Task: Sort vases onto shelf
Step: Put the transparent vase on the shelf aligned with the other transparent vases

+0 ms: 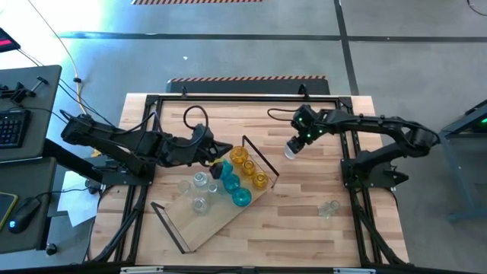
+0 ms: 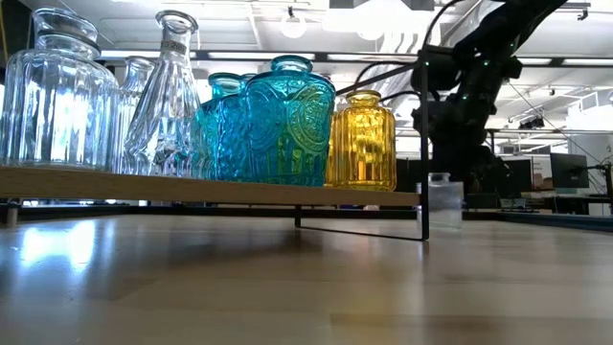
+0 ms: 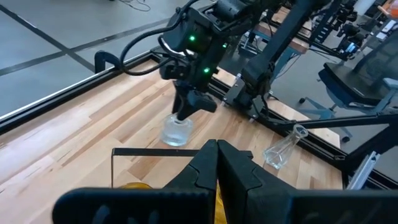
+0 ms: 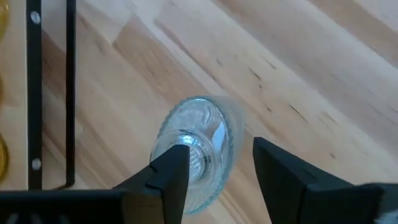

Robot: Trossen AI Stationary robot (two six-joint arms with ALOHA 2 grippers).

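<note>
The shelf (image 1: 217, 217), a light-wood board with black wire end frames, lies slantwise on the table. Clear (image 1: 199, 180), teal (image 1: 241, 198) and amber (image 1: 240, 156) vases stand on it; the low view shows them in a row, clear (image 2: 57, 91), teal (image 2: 287, 120), amber (image 2: 362, 142). My right gripper (image 4: 217, 152) is open above a small clear vase (image 4: 199, 149) that stands on the tabletop right of the shelf (image 3: 176, 130) (image 2: 442, 201); its fingers flank the vase's neck. My left gripper (image 3: 216, 155) is shut, hovering over the shelf's teal vases. My right gripper comes at the clear vase from above, pointing down, one finger (image 4: 174, 171) close against the neck (image 4: 196, 152) and the other finger (image 4: 273, 171) standing apart from it. I cannot tell whether the near finger touches the glass. The vase stands upright on its base.
Another clear vase (image 1: 329, 207) lies on its side near the table's right edge, also in the left wrist view (image 3: 283, 146). The shelf's wire frame (image 1: 259, 161) stands between the two grippers. A black rail frame (image 1: 251, 97) borders the table. Bare wood lies right of the shelf.
</note>
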